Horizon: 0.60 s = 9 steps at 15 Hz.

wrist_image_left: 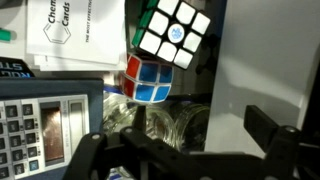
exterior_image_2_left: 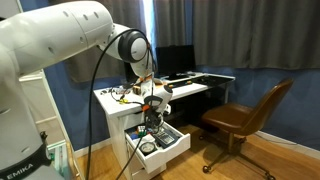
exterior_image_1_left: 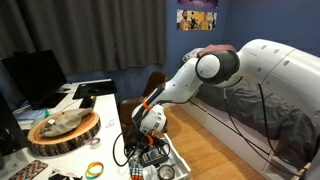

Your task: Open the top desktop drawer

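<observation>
The top desktop drawer (exterior_image_2_left: 172,150) is a shallow white tray. It stands pulled out from under the white desk in both exterior views (exterior_image_1_left: 181,165). It holds a calculator (wrist_image_left: 40,125), two puzzle cubes (wrist_image_left: 172,32), a white card box (wrist_image_left: 75,35) and glass jars (wrist_image_left: 180,125). My gripper (wrist_image_left: 200,122) is open and hangs low over the drawer's back end. Its two black fingers stand on either side of the edge of a white panel (wrist_image_left: 265,60). It holds nothing.
The white desk (exterior_image_1_left: 98,100) carries a dark monitor (exterior_image_1_left: 35,75) and a round wood slab (exterior_image_1_left: 65,132). A brown swivel chair (exterior_image_2_left: 245,115) stands on the wood floor beside the drawer. Cables hang along the arm.
</observation>
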Available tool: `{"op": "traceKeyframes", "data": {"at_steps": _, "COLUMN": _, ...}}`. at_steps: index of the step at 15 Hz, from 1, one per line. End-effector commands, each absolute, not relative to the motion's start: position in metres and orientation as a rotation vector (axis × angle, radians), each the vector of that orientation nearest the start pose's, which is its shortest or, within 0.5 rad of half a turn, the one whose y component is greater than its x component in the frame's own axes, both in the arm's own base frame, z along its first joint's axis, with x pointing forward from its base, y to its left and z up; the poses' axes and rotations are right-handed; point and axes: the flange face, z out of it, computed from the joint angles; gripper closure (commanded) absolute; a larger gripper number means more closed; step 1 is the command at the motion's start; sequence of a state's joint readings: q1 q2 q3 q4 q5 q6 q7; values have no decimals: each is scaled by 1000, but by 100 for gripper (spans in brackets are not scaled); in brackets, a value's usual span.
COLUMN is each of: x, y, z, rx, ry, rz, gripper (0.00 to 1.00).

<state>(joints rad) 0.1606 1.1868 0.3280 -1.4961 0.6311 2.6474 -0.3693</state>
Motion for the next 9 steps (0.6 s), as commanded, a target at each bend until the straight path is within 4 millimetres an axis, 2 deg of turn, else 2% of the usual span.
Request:
{"op": "traceKeyframes", "data": {"at_steps": 1, "x": 592, "y": 281, "z": -20, "rx": -2584, "ry": -36, "rz": 111, "gripper": 0}}
{"op": "traceKeyframes", "data": {"at_steps": 4, "x": 591, "y": 278, "z": -15, "rx": -2511, "ry": -4, "rz": 132, "gripper": 0}}
{"op": "traceKeyframes", "data": {"at_steps": 9, "x": 594, "y": 239, "z": -9, "rx": -2509, "ry": 64, "rz": 96, "gripper": 0}}
